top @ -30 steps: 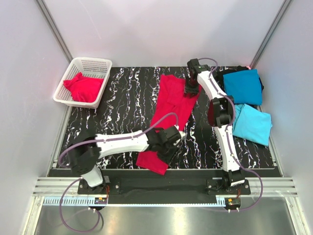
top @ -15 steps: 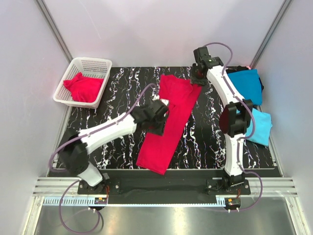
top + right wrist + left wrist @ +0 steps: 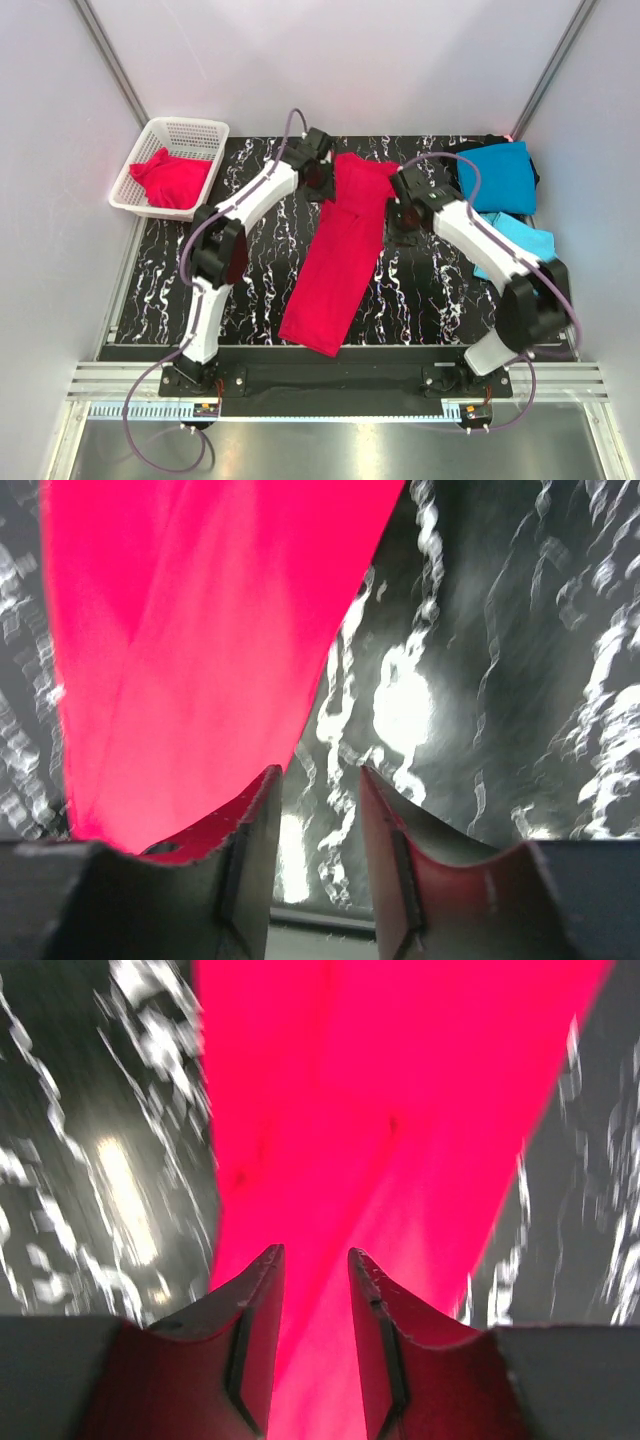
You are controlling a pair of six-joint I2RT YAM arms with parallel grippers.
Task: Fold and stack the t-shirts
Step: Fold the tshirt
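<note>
A crimson-red t-shirt (image 3: 340,255) lies folded into a long narrow strip, running from the far middle of the table to its near edge. My left gripper (image 3: 320,180) hovers over the shirt's far left edge. In the left wrist view its jaws (image 3: 315,1252) stand apart, and only the red cloth (image 3: 390,1090) below shows in the gap. My right gripper (image 3: 405,220) is just right of the shirt's upper part, open (image 3: 318,770) over bare tabletop, with the red cloth (image 3: 190,650) to its left. A teal-blue t-shirt (image 3: 497,175) and a sky-blue t-shirt (image 3: 525,240) lie folded at the right.
A white mesh basket (image 3: 190,128) at the far left holds another crumpled red t-shirt (image 3: 168,180). The black marbled table (image 3: 250,270) is walled in by pale panels on three sides. Both arm bases sit on the rail at the near edge.
My left arm swung from the shirt's near half up to its far left edge. My right arm drew back from the far edge to the shirt's right side. The shirt's upper part is partly hidden by my grippers.
</note>
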